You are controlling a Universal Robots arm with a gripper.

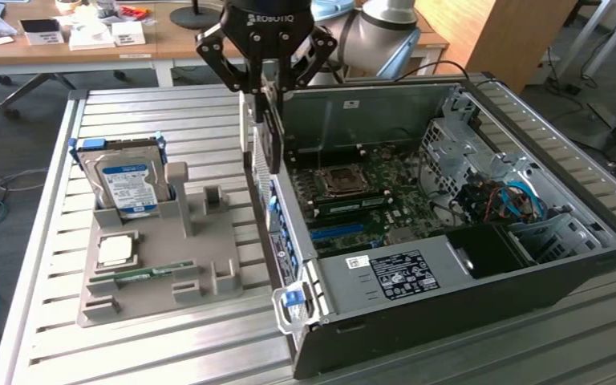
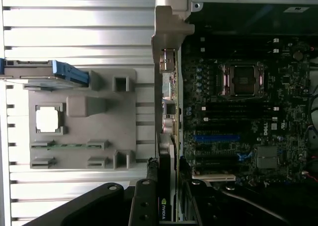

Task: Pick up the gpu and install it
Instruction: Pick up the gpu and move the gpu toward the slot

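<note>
The hand [image 1: 269,85] grasps the gpu [image 1: 273,138], which hangs upright over the open computer case's [image 1: 468,305] wall at the exterior view's left, near the grey tray [image 1: 153,301] on the worktop [image 1: 169,349].

Robotics lab beside office desks
An aluminium-slat workbench [image 1: 180,345] holds an open PC tower [image 1: 447,321]; a paper-strewn wooden desk [image 1: 169,40] stands at eleven o'clock.

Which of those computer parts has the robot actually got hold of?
The gpu, hanging edge-on in the end effector above the open case's edge; the hard drive, processor chip and memory stick sit in the grey holder.
</note>
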